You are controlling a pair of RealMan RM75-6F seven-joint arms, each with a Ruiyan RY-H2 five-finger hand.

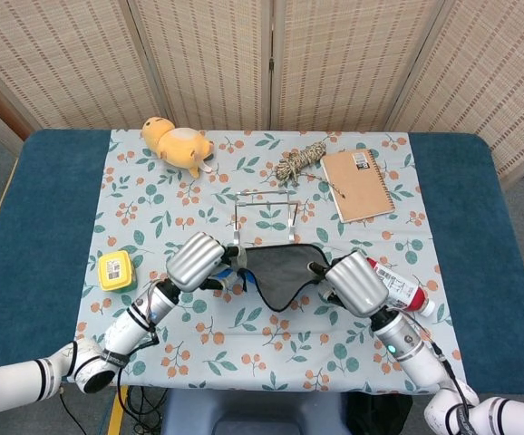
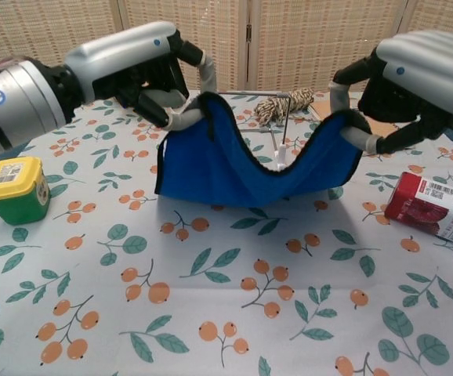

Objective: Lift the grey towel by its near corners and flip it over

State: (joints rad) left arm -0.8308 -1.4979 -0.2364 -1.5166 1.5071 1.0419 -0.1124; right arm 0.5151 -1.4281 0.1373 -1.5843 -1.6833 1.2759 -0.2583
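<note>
The towel (image 2: 242, 160) hangs in the air between my two hands, sagging in the middle. Its blue underside faces the chest view; its grey top side (image 1: 278, 265) shows in the head view. My left hand (image 2: 132, 66) pinches the towel's left near corner, raised above the tablecloth. My right hand (image 2: 414, 74) pinches the right near corner at about the same height. In the head view my left hand (image 1: 194, 261) and my right hand (image 1: 357, 283) flank the towel. The towel's far edge still lies low by the wire stand.
A wire stand (image 1: 265, 216) sits just behind the towel. A red bottle (image 2: 438, 205) lies right of my right hand. A yellow-lidded green tub (image 2: 13, 189) stands at left. A plush toy (image 1: 179, 145), a rope bundle (image 1: 300, 161) and a notebook (image 1: 357, 184) lie farther back.
</note>
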